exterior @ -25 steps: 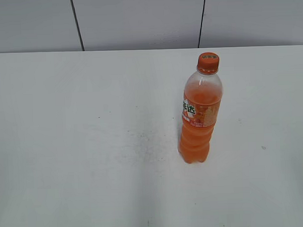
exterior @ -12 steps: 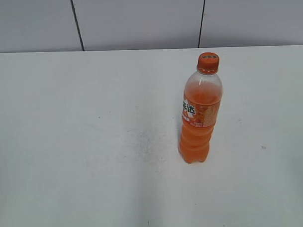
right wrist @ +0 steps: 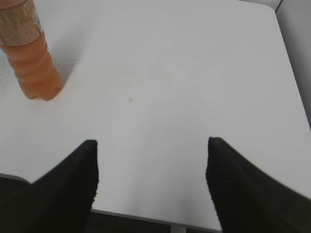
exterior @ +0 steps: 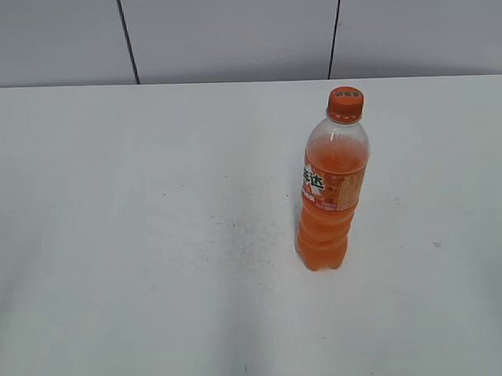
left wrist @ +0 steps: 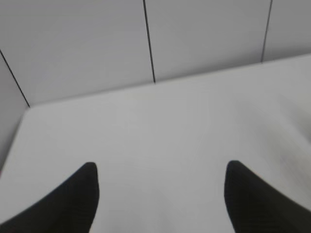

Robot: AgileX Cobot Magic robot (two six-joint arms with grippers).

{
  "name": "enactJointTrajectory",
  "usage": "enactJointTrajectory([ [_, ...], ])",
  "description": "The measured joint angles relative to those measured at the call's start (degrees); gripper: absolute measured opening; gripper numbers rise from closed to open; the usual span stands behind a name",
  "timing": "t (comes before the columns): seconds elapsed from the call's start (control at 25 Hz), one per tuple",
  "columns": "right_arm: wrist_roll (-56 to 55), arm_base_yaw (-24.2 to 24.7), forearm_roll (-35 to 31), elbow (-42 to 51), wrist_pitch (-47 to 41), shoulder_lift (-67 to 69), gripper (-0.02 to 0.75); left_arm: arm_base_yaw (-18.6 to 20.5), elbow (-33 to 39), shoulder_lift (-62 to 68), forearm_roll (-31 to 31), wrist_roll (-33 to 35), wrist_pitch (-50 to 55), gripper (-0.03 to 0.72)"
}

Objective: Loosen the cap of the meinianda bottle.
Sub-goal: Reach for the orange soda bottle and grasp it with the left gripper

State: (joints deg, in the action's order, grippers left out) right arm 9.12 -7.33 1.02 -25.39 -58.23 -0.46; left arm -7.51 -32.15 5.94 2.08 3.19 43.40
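The meinianda bottle (exterior: 330, 185) stands upright on the white table, right of centre in the exterior view, with its orange cap (exterior: 344, 104) on top. Its lower body also shows at the top left of the right wrist view (right wrist: 29, 58); the cap is out of that view. My right gripper (right wrist: 153, 145) is open and empty, above the table's front edge, well to the right of the bottle. My left gripper (left wrist: 160, 167) is open and empty over bare table; the bottle does not show in the left wrist view. Neither gripper shows in the exterior view.
The white table (exterior: 154, 241) ends at a grey panelled wall (exterior: 229, 32) at the back. The table's front edge (right wrist: 141, 216) and right edge (right wrist: 296, 97) show in the right wrist view. A small dark speck (right wrist: 130, 100) lies on the table.
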Motion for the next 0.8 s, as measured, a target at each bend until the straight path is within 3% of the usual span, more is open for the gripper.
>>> enactJointTrajectory([
  [0.24, 0.0, 0.0, 0.0, 0.0, 0.0, 0.0, 0.522, 0.0, 8.54, 13.26, 5.98, 0.0, -32.04, 0.484],
  [0.44, 0.0, 0.0, 0.0, 0.0, 0.0, 0.0, 0.522, 0.0, 10.24, 28.43, 7.8, 0.05, -52.06, 0.412],
  [0.68, 0.0, 0.0, 0.0, 0.0, 0.0, 0.0, 0.522, -0.06, 9.66, 46.9, 5.71, -1.14, -61.66, 0.35],
  [0.8, 0.0, 0.0, 0.0, 0.0, 0.0, 0.0, 0.522, -0.06, 8.74, 55.11, 8.59, -3.65, -63.66, 0.348],
])
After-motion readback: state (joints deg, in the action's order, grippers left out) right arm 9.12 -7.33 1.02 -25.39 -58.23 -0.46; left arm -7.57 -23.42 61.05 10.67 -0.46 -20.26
